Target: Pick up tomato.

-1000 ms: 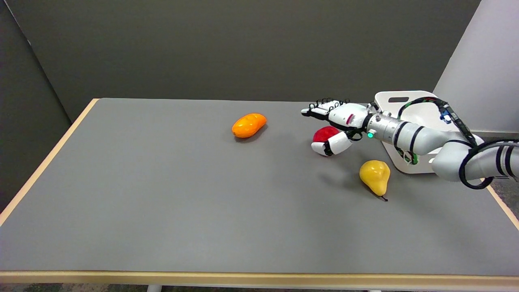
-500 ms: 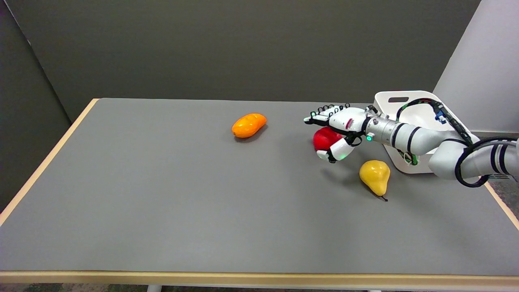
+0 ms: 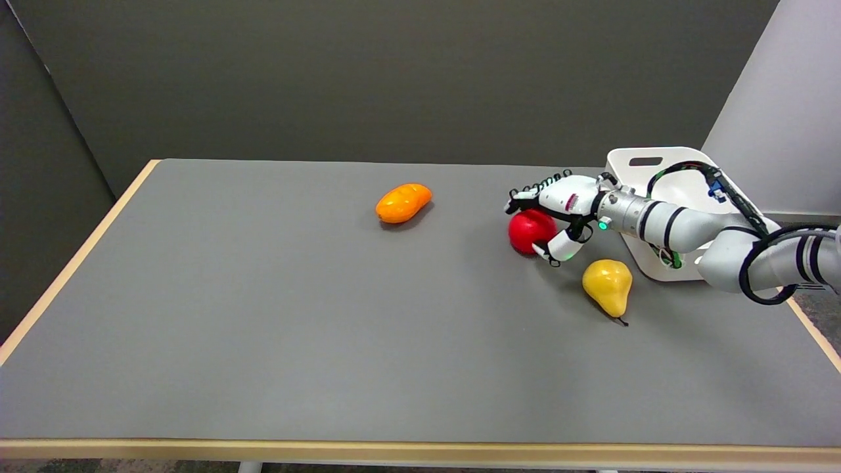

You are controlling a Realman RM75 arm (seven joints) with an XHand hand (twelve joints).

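We have a single head view, set above the near edge of the table (image 3: 263, 341) and looking down and across it toward the dark back wall (image 3: 394, 72). It stands far enough back to take in nearly the whole tabletop, and the right arm (image 3: 723, 240) enters from the right.

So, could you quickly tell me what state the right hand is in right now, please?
Right hand: fingers and thumb wrapped around the tomato, which sits on the table; firm grip cannot be told.
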